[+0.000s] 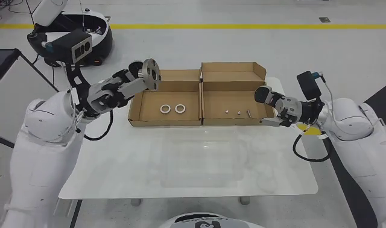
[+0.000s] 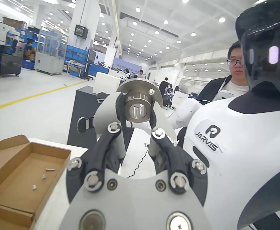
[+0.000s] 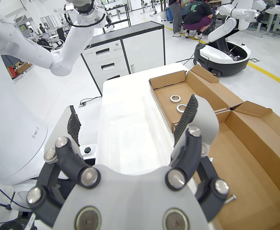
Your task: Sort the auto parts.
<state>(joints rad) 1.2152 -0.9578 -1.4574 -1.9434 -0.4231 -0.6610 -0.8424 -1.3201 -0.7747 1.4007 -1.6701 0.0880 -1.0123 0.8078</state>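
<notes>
My left gripper (image 1: 145,77) is raised above the back-left corner of the left cardboard box (image 1: 136,104). It is shut on a flanged metal bushing (image 2: 137,105), whose bore faces the wrist camera. Two metal rings (image 1: 164,108) (image 1: 180,108) lie in that box, also seen as rings (image 3: 175,98) from the right wrist. The right cardboard box (image 1: 241,98) holds a few small bolts (image 1: 239,113). My right gripper (image 3: 130,118) hovers open at that box's right edge (image 1: 263,108), with nothing between its fingers (image 3: 187,116).
The white table (image 1: 181,167) has free room in front of the boxes. Another robot's black-and-white base (image 1: 90,35) stands off the back-left corner. A grey drawer cabinet (image 3: 130,46) stands on the floor beyond the table's left end.
</notes>
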